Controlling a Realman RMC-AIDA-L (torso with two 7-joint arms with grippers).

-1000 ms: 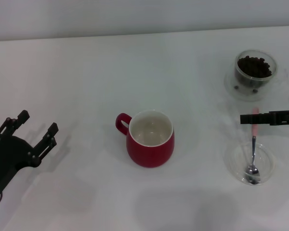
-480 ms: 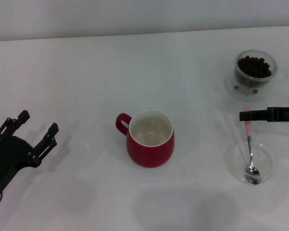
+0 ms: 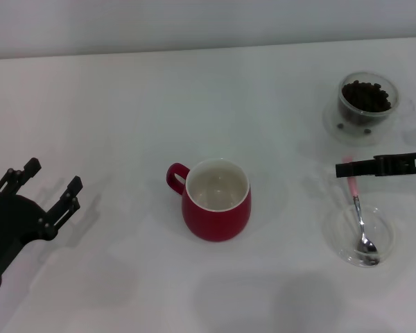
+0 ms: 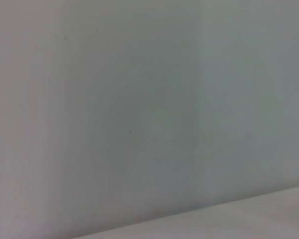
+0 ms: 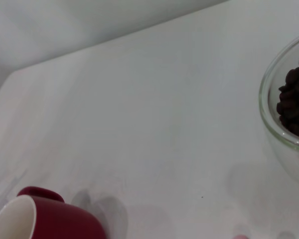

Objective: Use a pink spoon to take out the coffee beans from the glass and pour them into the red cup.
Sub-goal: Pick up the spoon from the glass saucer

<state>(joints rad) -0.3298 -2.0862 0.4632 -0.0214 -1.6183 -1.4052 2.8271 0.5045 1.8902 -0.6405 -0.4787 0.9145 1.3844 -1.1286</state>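
Beans, dark and heaped, fill the glass point(image 3: 367, 102), which stands on its clear saucer at the far right of the white worktop point(image 3: 194, 104); these coffee beans point(image 3: 365, 96) lie just beyond the right gripper point(image 3: 341, 168). That gripper shows in the head view as a thin black bar reaching in from the right edge, its tip right at the pale pink handle end of the pink spoon point(image 3: 358, 214). Whether its jaws are spread or closed on the handle cannot be told from here. The spoon slants from the tip down toward the robot, its metal bowl resting inside a flat clear dish point(image 3: 358, 235) just nearer than the jaws.

The red cup point(image 3: 215, 199) stands mid-worktop, well to the left of the right gripper, white inside with nothing in it, loop handle turned leftward (toward the other arm).

The right wrist view shows the rim of the cup, part of the glass with its beans, and bare worktop between.

The left gripper point(image 3: 52, 187) sits low at the left edge, well apart from everything, jaws spread wide and holding nothing.
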